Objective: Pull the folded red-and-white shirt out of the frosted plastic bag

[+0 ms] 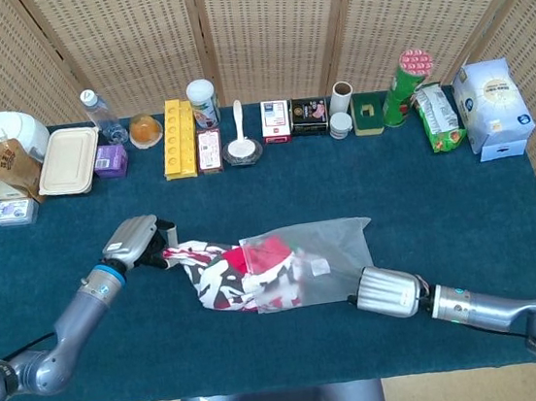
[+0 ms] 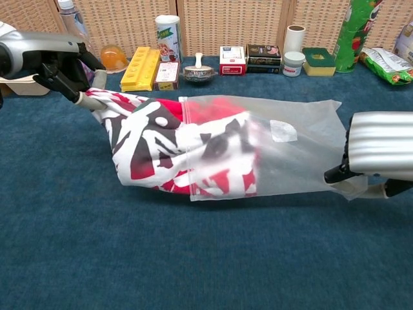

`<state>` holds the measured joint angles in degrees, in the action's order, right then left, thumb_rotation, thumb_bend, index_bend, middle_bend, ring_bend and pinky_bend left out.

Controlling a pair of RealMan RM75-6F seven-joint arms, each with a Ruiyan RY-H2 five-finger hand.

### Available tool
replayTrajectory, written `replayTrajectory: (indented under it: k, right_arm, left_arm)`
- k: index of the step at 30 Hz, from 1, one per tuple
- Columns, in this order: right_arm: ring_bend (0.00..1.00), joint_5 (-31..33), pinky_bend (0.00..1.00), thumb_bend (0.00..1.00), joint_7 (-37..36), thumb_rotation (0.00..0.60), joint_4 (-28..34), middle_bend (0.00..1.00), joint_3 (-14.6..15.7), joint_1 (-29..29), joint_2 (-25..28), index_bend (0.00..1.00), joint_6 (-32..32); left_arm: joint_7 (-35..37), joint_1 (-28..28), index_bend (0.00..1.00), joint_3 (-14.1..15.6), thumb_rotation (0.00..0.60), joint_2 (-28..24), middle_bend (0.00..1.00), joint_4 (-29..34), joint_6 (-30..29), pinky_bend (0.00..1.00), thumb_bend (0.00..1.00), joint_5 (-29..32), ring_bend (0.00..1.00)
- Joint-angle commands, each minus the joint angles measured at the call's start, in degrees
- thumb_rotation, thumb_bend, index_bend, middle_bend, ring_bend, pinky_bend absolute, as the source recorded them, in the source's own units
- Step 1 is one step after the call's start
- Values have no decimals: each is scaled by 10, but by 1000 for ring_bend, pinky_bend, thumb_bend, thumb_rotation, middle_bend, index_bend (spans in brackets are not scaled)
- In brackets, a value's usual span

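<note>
Head view: the red-and-white shirt (image 1: 220, 273) is seen lying on the blue table cloth (image 1: 423, 191), approx. half out of the frosted plastic bag (image 1: 319, 258); the rest is covered by the bag's open mouth. The shirt's free corner is pinched by the fingers of the left hand (image 1: 134, 244), at the left end of the stretched fabric. The bag's far, closed end is gripped by the right hand (image 1: 387, 291), w/ fingers closed on the plastic. Chest view: the same pinch is shown up close, w/ dark fingers (image 2: 62, 82) of the left hand (image 2: 48, 55) closed round a bunched tip of the shirt (image 2: 145, 145). The bag (image 2: 284, 152) is seen mostly flat and see-through toward the right, a small white label visible on it. The bag's corner is clamped under the right hand (image 2: 377, 152), at the frame's right edge. Along the table's back edge a row of misc. items is lined up, incl. a yellow tray (image 1: 178, 136), a water bottle (image 1: 99, 115) and a green can (image 1: 404, 86), all well apart from the shirt.
</note>
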<state>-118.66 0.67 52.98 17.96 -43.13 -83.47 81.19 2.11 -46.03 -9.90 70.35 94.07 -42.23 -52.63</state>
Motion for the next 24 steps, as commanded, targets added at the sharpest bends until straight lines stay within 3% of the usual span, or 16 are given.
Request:
replayTrajectory:
  k: [1,16,19,20,22,24]
  right_arm:
    - [1000,5,1000,477,0,600,-2,928,0,7,7,808,-1]
    - [1000,43,1000,478,-21,600,-43,928,-13,47,41,806,-3]
    - [1000,47,1000,456,-18,600,-48,886,-17,50,43,756,-5]
    - [995,51,1000,435,-15,600,-48,835,-19,52,44,699,-10]
    - [945,62,968,367,-9,600,-40,725,-26,55,47,566,-19]
    - [813,70,869,215,-8,600,-31,590,-31,57,49,391,-23]
  left_arm:
    - [7,5,816,0,600,-4,1000,-7,0,1000,419,-5,1000]
    - [15,10,816,-7,600,-3,1000,-73,4,1000,418,0,1000]
    - [23,13,812,-10,600,-2,1000,-75,3,999,396,-6,993]
    - [30,15,770,-12,600,-1,983,-75,1,980,365,-14,936]
    - [40,19,589,-10,600,-3,828,-72,4,855,287,-34,717]
    - [47,22,298,-10,600,-7,491,-70,5,559,193,-46,367]
